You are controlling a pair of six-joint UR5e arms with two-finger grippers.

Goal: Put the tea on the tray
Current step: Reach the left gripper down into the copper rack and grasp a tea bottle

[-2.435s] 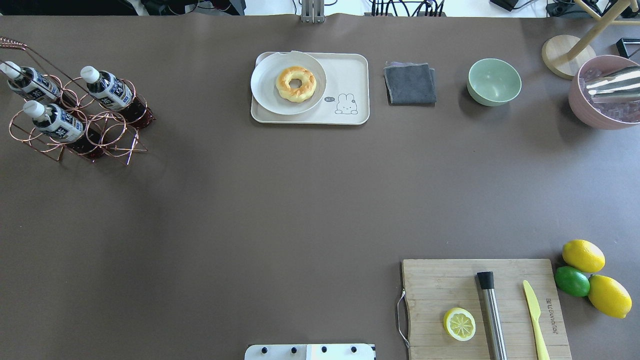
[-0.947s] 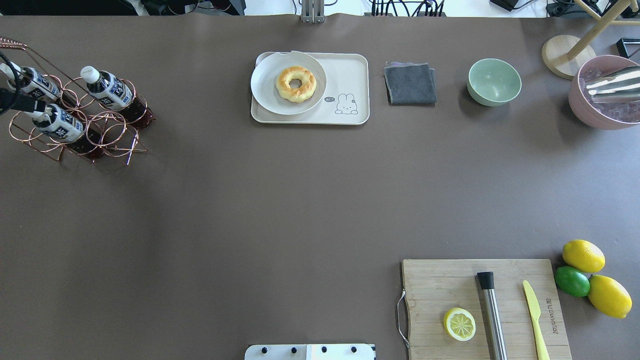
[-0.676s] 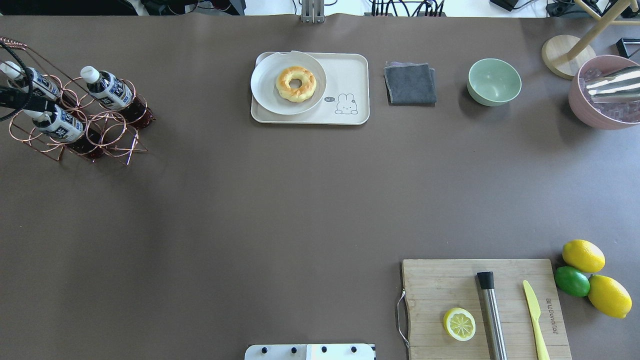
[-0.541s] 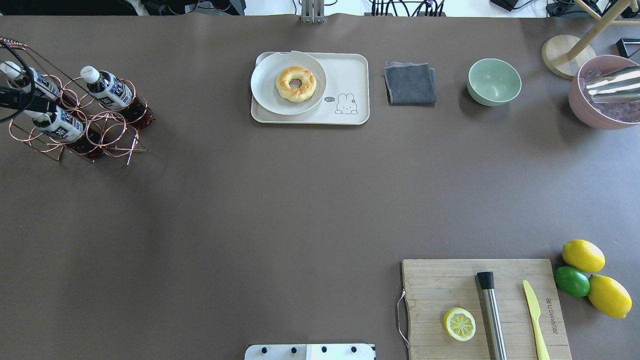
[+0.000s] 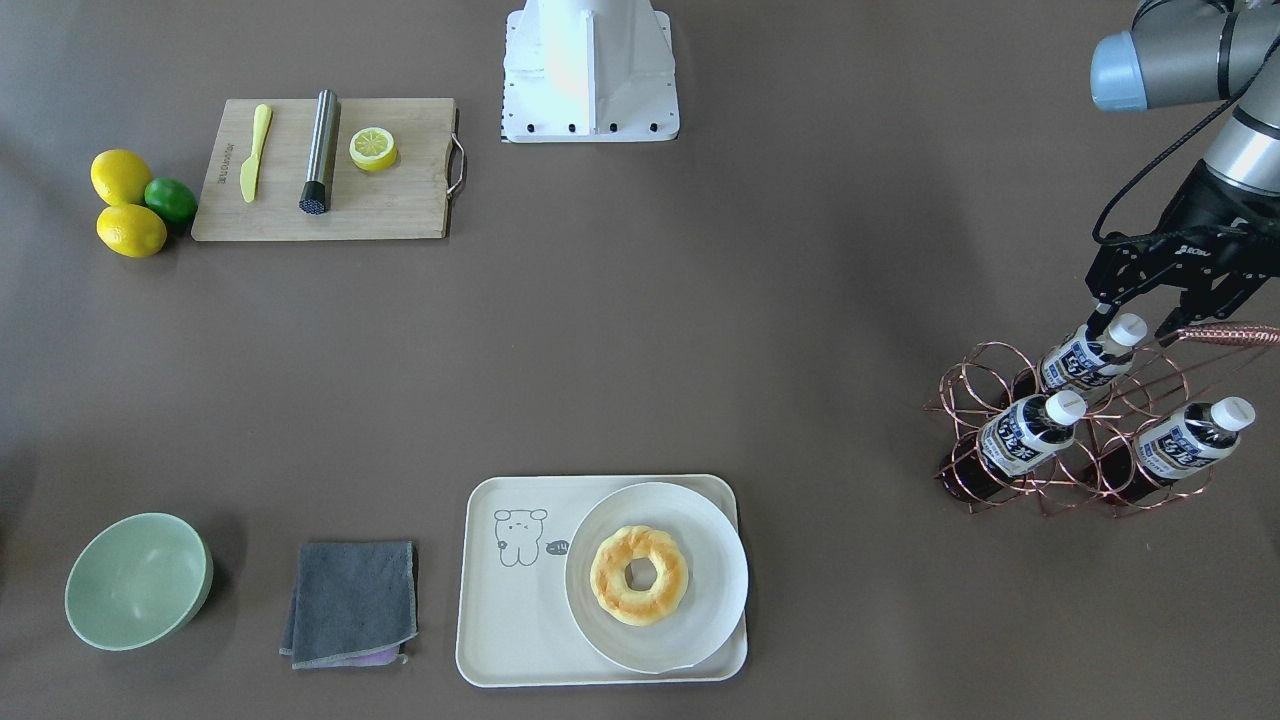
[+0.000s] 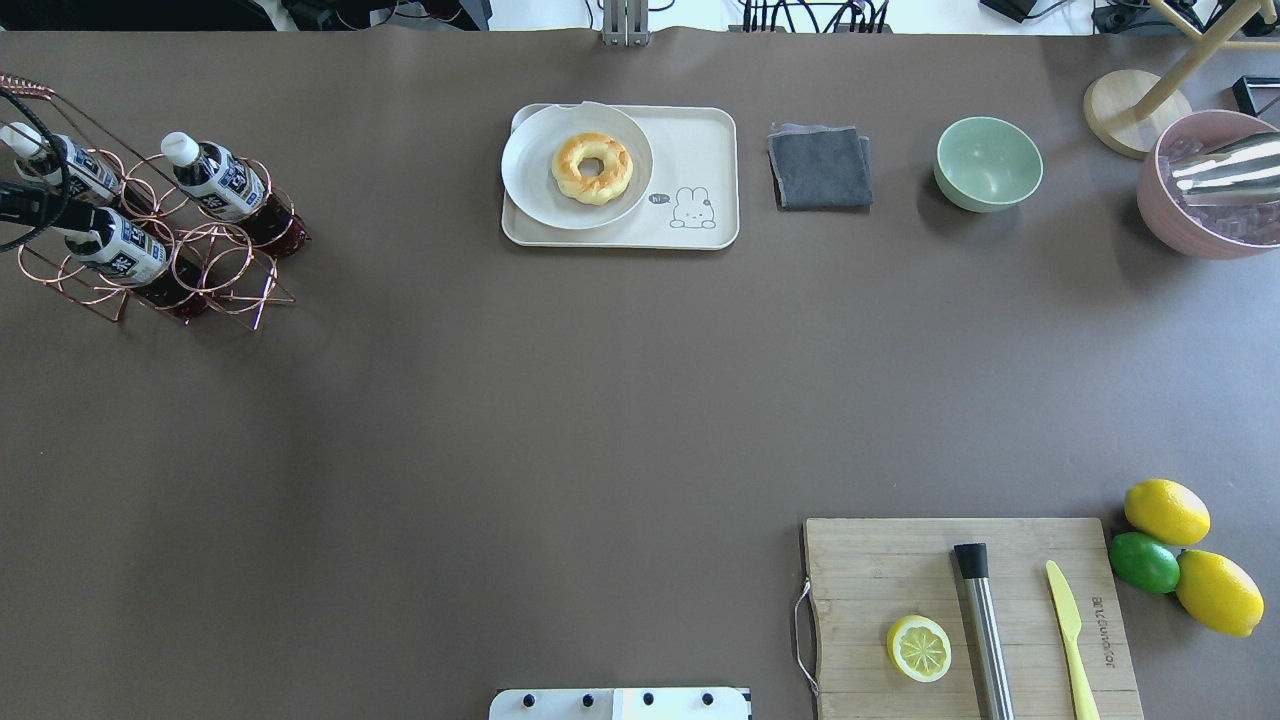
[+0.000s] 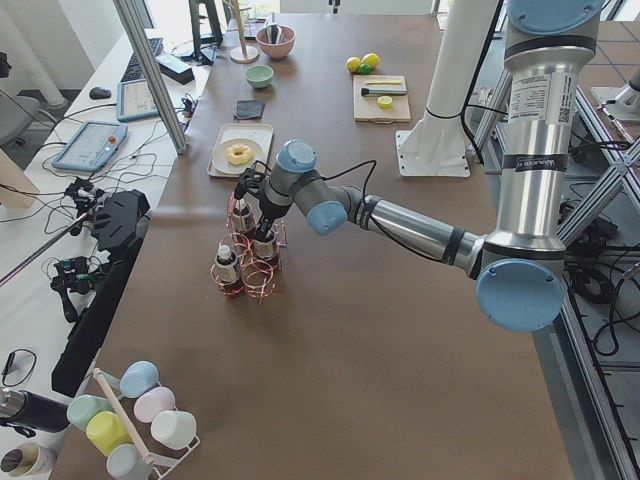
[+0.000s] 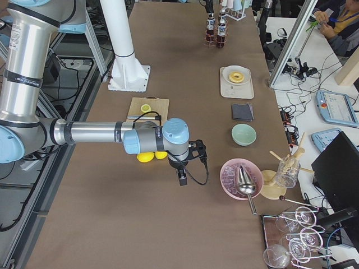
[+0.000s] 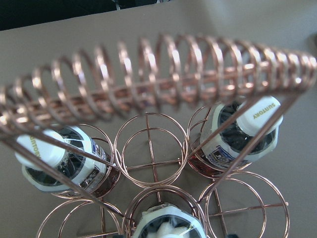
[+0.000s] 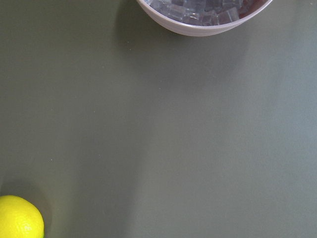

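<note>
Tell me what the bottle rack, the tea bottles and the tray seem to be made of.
Bottle rack: thin metal wire, shiny copper-coloured finish; it glints in the left wrist view.
Tea bottles: clear plastic, dark liquid showing through, white caps, printed labels.
Tray: matte cream, smooth rounded rim; probably moulded plastic or melamine, though the look leaves it open.
</note>
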